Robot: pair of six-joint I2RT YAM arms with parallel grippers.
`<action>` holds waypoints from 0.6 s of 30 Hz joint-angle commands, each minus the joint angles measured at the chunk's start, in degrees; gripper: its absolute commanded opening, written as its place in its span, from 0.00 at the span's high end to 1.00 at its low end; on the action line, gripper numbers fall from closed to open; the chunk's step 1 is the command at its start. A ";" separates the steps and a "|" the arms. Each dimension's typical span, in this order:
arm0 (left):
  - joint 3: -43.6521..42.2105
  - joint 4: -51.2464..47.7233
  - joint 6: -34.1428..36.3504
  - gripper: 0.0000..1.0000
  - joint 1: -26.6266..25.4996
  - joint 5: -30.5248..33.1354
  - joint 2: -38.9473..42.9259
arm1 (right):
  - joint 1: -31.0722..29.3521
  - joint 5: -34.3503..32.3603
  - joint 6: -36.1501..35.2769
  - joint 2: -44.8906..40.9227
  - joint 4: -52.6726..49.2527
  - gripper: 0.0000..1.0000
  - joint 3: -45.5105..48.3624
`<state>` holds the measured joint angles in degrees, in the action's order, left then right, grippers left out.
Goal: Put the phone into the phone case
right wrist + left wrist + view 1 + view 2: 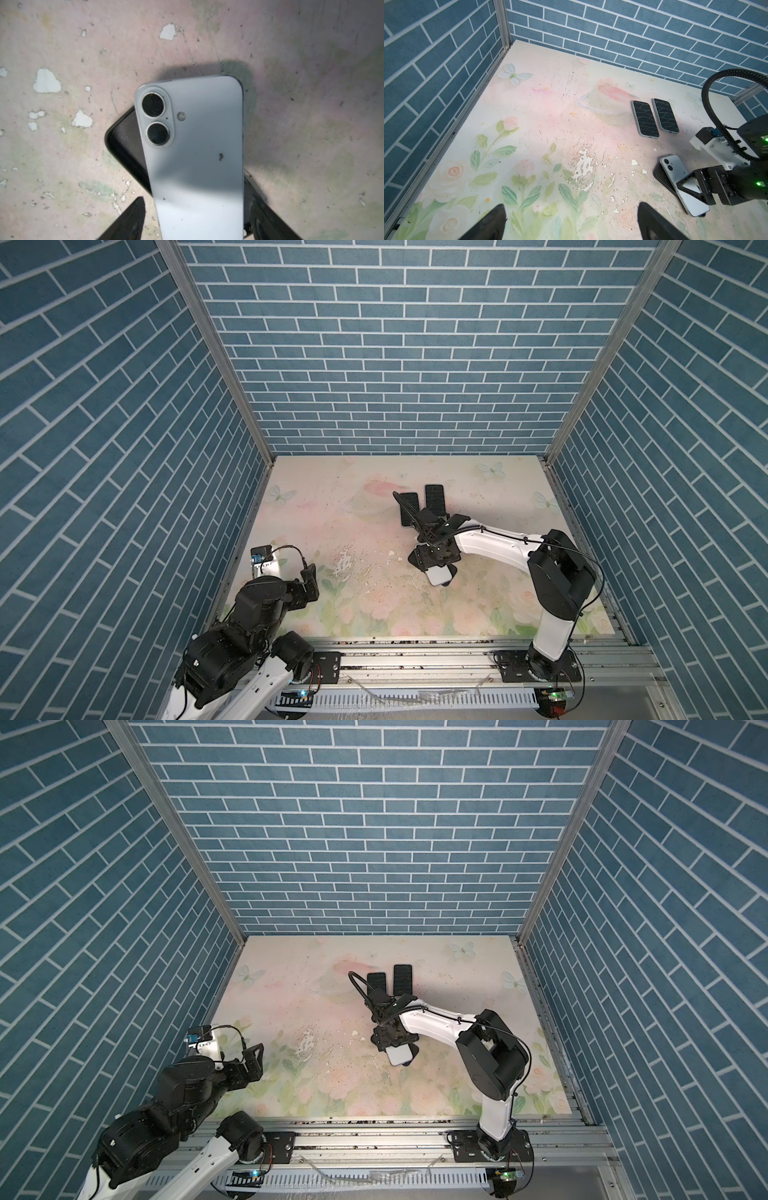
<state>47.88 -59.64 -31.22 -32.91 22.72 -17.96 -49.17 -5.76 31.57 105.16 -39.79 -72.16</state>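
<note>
Floral table | left gripper near edge, jaws wide apart, far from phone | right gripper straddling phone's lower end, grip unclear | phone back-up, long axis skewed across case beneath | two spare phones beyond

Pale blue-grey phone, black case, pastel floral table, blue brick-pattern walls

The phone lies askew on the phone case, overhanging its edge. Behind the phone case on the table, a second phone and a third phone lie side by side, the third to the right.
</note>
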 commanded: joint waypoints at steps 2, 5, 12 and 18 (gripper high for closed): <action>-0.56 0.29 0.48 0.00 0.50 -0.31 -0.04 | 0.31 0.74 0.77 1.87 -0.75 0.22 -1.14; -0.58 0.29 0.54 0.00 0.52 -0.40 -0.05 | 0.37 1.84 0.91 1.98 -0.34 0.19 -1.08; -0.59 0.47 0.59 0.01 0.93 -0.66 -0.12 | 0.37 2.35 1.04 2.97 -0.20 0.16 -1.82; -0.59 0.48 0.60 0.01 1.00 -0.66 -0.10 | 0.37 0.03 2.52 4.68 -0.64 0.25 -2.20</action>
<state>47.88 -59.53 -31.20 -32.49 22.31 -17.96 -48.95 -4.49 31.73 108.44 -39.68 -73.14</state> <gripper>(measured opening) 0.995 0.759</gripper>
